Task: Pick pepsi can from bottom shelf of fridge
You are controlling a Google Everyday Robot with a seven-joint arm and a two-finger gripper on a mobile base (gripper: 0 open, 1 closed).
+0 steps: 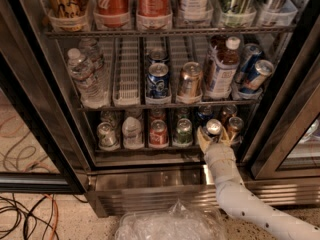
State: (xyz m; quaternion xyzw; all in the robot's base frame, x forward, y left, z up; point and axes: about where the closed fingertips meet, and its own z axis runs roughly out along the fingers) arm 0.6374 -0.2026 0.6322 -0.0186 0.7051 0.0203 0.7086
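Note:
The fridge [150, 194] stands open in front of me. On its bottom shelf [140, 150] a row of small cans stands between lane dividers. The pepsi can [213, 128] is second from the right; I see its silver top and a little dark blue side. My gripper [213, 137] reaches in from the lower right on a white arm. Its pale fingers [202, 137] hug the can's left and right sides. A copper-brown can [234, 125] stands just right of it and a green can [183, 131] just left.
A red can [158, 132], a small clear bottle and silver-topped cans [106, 135] fill the left lanes. The rack above holds water bottles [85, 74] and cans. A black door frame [287, 129] stands close on the right. A crumpled clear plastic bag [170, 224] and cables [25, 214] lie on the floor.

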